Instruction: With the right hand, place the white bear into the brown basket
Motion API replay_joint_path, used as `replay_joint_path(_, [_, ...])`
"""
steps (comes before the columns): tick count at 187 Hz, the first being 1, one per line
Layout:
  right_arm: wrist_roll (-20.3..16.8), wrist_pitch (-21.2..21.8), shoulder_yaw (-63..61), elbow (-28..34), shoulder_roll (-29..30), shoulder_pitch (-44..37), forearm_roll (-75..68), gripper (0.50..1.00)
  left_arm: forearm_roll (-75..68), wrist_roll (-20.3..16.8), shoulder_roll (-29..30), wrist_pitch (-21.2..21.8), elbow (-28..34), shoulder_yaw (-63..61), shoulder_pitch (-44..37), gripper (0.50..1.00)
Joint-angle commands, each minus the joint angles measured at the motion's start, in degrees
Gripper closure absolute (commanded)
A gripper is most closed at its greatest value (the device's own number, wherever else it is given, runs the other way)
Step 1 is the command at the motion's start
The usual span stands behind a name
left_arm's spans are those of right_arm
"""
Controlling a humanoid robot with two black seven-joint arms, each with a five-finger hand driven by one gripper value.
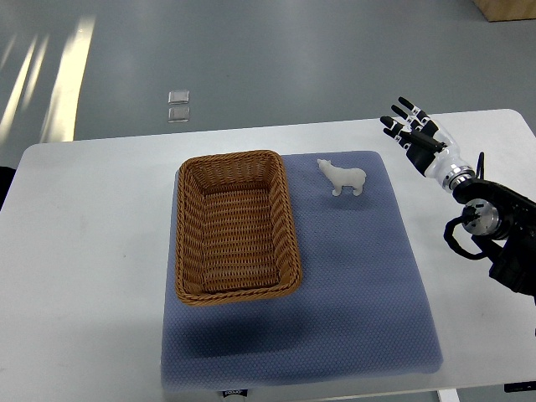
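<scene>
The white bear [342, 177] stood upright on its four legs on the blue mat [352, 285], near the mat's far edge, with its head turned toward the brown basket [237, 226] on the picture's left. A narrow strip of mat separated the bear from the basket's right rim, so the two were near each other but not touching. The basket, a rectangular woven one with its long side running away from the camera, sat on the left part of the same mat and held nothing inside; its ribbed bottom showed plainly. The mat lay on the white tabletop [84, 251], covering the middle of it, with bare white surface on both sides. The right hand [414, 127] hovered to the right of the bear, well apart from it, over the bare tabletop beside the mat's far right corner. Its dark fingers [399, 117] were spread and extended, pointing up and left in the picture, and they gripped nothing. Its white wrist led back to the black arm joints at the picture's right edge. Beyond the tabletop, the grey floor [293, 59] carried two small square plates [178, 105] lying close together.
</scene>
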State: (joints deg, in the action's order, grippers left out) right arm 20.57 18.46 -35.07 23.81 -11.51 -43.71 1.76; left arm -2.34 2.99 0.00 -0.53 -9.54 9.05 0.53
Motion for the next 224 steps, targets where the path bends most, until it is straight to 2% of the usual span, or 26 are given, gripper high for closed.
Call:
replay_joint_path(1, [0.0,0.0,0.18,0.01,-0.01,0.03,0.0,0.576,-0.03,0.0,0.0,0.0,-0.04,0.0,0.0,0.5])
replay_joint_path(182, [0.0,0.62,0.62,0.27,-0.27,-0.85,3.08,0.576,0.06,0.0,0.0,0.0,0.05,0.0,0.0,0.5])
replay_joint_path(224, [0.17,0.79,0.62,0.45,-0.27,-1.38,12.04,0.576,0.06,0.0,0.0,0.0,0.05,-0.09,0.0,0.5])
